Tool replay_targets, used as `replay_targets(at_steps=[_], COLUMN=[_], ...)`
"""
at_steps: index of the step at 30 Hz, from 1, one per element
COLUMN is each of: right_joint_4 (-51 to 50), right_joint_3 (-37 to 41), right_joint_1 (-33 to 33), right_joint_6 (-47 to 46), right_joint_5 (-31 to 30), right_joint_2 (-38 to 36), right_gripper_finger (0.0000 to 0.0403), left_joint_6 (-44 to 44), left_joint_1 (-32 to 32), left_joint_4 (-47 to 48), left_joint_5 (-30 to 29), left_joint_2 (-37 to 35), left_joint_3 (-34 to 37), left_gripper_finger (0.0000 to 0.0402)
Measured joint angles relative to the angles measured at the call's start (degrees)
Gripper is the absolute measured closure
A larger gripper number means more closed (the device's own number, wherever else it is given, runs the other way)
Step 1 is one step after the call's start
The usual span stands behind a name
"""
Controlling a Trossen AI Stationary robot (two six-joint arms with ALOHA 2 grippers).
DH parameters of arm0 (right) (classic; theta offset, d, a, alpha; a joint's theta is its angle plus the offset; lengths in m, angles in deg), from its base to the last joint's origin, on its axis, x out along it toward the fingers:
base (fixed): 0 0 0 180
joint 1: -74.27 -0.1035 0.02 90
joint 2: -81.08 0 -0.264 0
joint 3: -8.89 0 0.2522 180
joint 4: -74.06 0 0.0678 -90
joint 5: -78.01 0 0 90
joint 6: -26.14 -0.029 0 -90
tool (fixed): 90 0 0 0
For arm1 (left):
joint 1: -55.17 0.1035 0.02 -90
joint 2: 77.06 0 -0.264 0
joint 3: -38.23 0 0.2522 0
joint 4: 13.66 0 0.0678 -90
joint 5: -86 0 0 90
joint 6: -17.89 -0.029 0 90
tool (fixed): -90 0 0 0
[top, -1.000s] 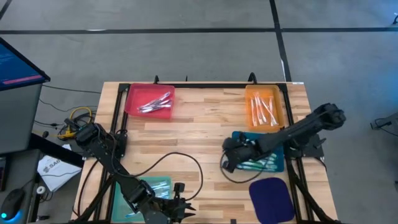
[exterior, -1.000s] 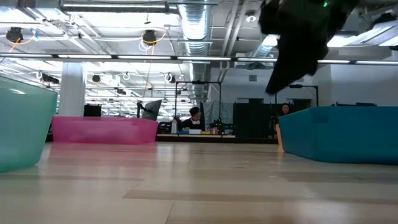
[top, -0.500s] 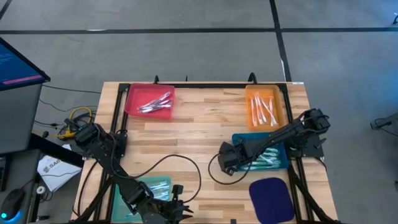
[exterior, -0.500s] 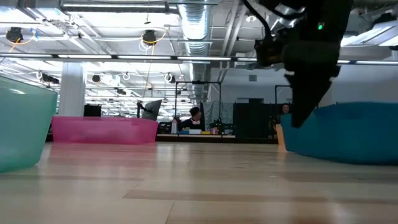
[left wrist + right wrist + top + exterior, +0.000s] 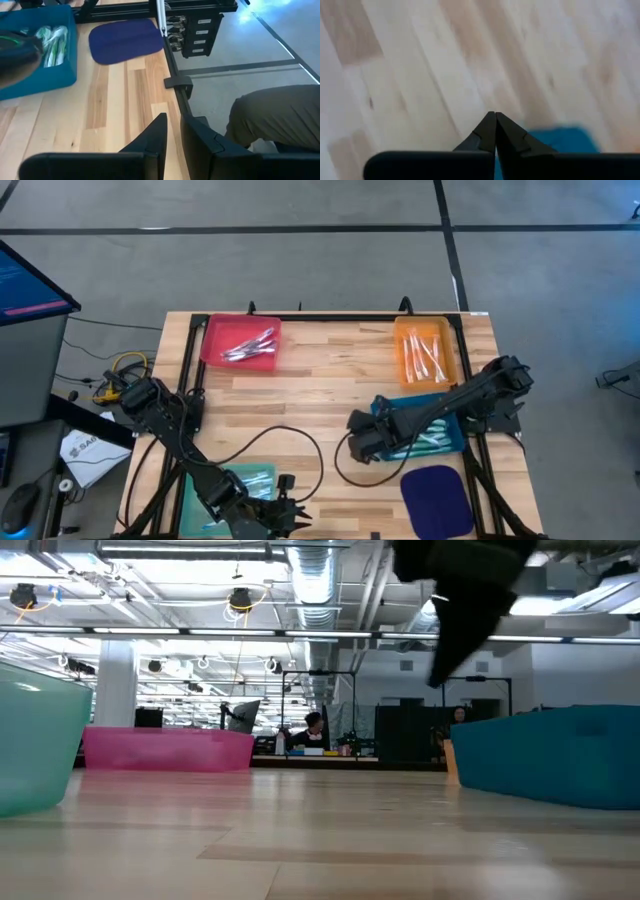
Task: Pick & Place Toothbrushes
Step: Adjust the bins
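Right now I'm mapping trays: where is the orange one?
High view: the orange tray sits at the table's far right corner, just beyond the blue tray.

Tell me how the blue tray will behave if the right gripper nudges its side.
The blue tray looks like thin plastic holding only a few toothbrushes, so it is probably light and would likely slide on the smooth wooden table. Its low, wide shape suggests it would skid rather than tip.

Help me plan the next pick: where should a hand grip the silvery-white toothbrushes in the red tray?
Probably from straight above, pinching one of the silvery-white toothbrushes mid-handle, fingers across its length. They lie flat and slanted in the shallow red plastic tray, bunched together, so an outer one looks easiest; the walls block a sideways approach.
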Motion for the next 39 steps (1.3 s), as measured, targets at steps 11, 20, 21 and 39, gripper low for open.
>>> replay_targets(at_steps=[11,20,21,39], right_joint_4=[22.4,35.7,36.7,44.5], right_joint_3=[-1.4,0.8,1.5,-0.4], right_joint_1=[-2.4,-4.9,-4.0,39.1], right_joint_6=[12.1,21.1,21.1,13.9], right_joint_5=[-8.5,-10.0,-10.0,25.6], right_joint_2=[0.0,0.0,0.0,4.4], right_gripper_finger=[0.0403,0.0403,0.0403,0.0403], left_joint_6=[0.6,5.7,6.5,12.7], left_joint_1=[-0.9,-4.3,-4.9,-4.9], left_joint_4=[-0.1,5.3,5.3,-10.8], left_joint_5=[-0.1,-7.9,-10.2,-29.6], left_joint_2=[-0.4,-8.0,-9.5,-43.9], left_joint_3=[0.1,4.0,5.6,43.6], left_gripper_finger=[0.0353,0.0353,0.0353,0.0353])
